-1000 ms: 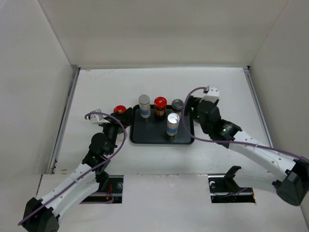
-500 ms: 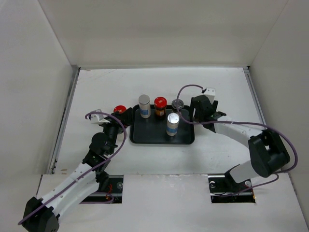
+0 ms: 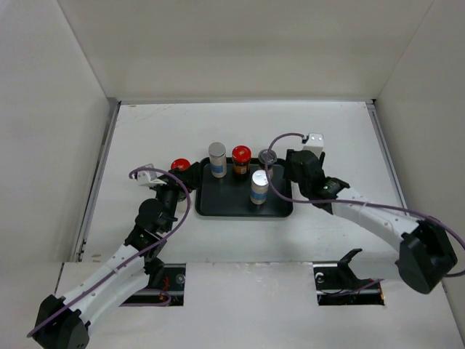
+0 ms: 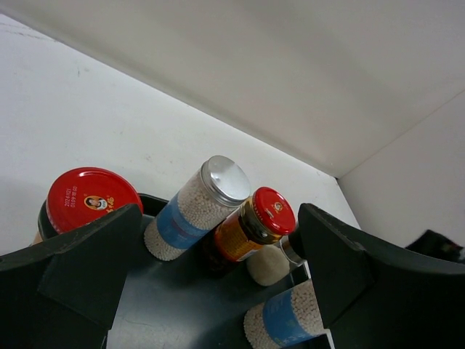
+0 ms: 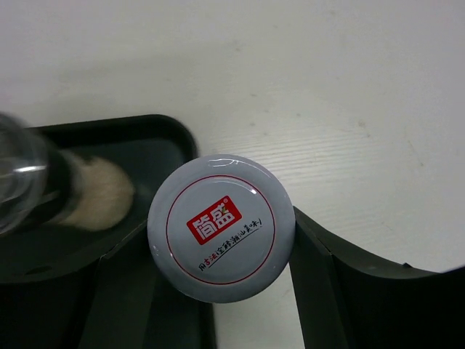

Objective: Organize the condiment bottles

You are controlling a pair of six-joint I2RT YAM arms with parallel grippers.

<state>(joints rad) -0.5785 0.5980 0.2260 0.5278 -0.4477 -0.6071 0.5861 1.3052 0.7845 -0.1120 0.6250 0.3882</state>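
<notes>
Between the fingers of the right gripper (image 5: 221,240), a white-lidded jar (image 5: 221,227) with a red logo is filling the gap. Both fingers are pressing against its sides, so the jaws are closing on it. The jar is sitting right at the rim of the black tray (image 3: 218,207); whether its base is inside or outside the rim I cannot tell. Just past the left finger, a clear-topped shaker (image 3: 267,155) is showing only as a blur in the wrist view.

Over at the left gripper (image 4: 218,233), the jaws are standing wide apart and gripping nothing. A red-lidded jar (image 3: 179,164) is peeking over the tip of its left finger. Ahead of the open jaws, on the tray, a silver-lidded bottle (image 3: 217,158) and a red-lidded dark jar (image 3: 241,160) are standing side by side. A blue-labelled bottle (image 3: 259,186) is poking up just inside the right finger.

Against half a second ago, the right arm is looking different. Its elbow is now stretching out low to the right instead of folding up, and its wrist is sitting a touch lower beside the tray. The left arm and the bottles on the tray are showing no change.
</notes>
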